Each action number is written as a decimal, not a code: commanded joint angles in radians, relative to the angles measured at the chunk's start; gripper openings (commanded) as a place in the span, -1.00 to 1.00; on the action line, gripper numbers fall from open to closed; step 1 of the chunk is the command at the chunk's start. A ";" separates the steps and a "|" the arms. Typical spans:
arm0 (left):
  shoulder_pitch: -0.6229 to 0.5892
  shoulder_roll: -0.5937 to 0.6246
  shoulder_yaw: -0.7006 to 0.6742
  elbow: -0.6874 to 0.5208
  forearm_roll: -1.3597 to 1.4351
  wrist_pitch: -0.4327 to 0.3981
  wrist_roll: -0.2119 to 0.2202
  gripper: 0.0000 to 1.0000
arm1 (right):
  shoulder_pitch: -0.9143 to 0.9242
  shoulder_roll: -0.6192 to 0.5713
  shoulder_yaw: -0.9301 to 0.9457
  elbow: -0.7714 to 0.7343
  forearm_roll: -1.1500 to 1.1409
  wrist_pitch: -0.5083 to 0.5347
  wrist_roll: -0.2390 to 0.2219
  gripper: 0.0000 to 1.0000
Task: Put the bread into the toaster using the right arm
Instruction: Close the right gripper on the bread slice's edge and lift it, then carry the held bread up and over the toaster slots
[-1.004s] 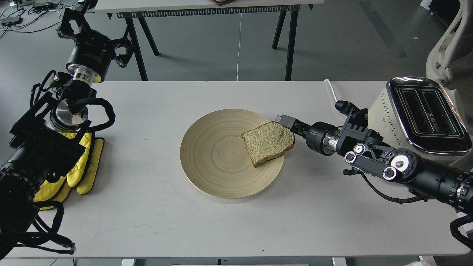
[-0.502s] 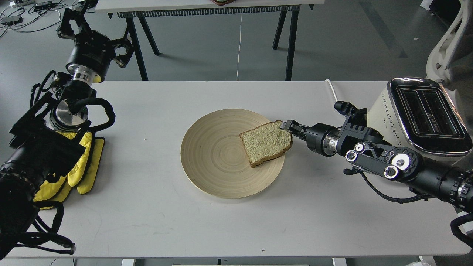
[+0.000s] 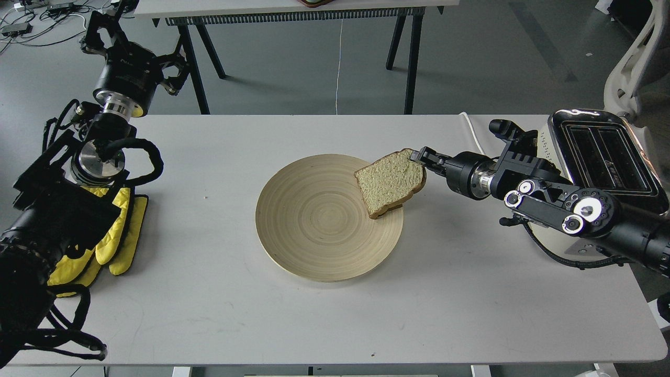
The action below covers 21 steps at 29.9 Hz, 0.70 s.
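Observation:
The bread (image 3: 390, 182), a pale speckled slice with a brown crust, hangs tilted just above the right edge of the round wooden plate (image 3: 314, 230). My right gripper (image 3: 420, 156) is shut on the slice's upper right corner and holds it up. The cream-white toaster (image 3: 602, 157) stands at the table's right edge, behind my right arm, with its two black slots facing up. My left gripper (image 3: 112, 23) is raised at the far left, beyond the table's back edge; its two fingers are spread open.
Yellow mitts (image 3: 112, 235) lie at the table's left edge under my left arm. The toaster's white cord (image 3: 471, 128) runs off the back of the table. A second table's black legs (image 3: 411, 57) stand behind.
My right gripper closed on the slice's corner, then lifted it up and to the right off the plate. The left arm has not moved.

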 commanded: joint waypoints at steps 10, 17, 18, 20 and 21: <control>0.002 0.000 0.000 0.000 0.001 0.000 0.000 1.00 | 0.238 -0.217 0.013 0.103 -0.008 -0.002 -0.067 -1.00; 0.002 0.000 0.000 0.000 0.001 0.000 0.000 1.00 | 0.367 -0.429 -0.015 0.200 -0.052 0.021 -0.185 -1.00; 0.002 0.000 0.000 0.000 0.001 0.000 0.000 1.00 | 0.375 -0.455 -0.017 0.224 -0.075 0.035 -0.196 -1.00; 0.002 0.000 0.000 0.000 0.001 0.000 0.000 1.00 | 0.386 -0.511 -0.017 0.270 -0.118 0.046 -0.207 -1.00; 0.002 0.000 0.000 -0.001 0.001 0.000 0.000 1.00 | 0.387 -0.539 -0.018 0.287 -0.138 0.048 -0.216 -1.00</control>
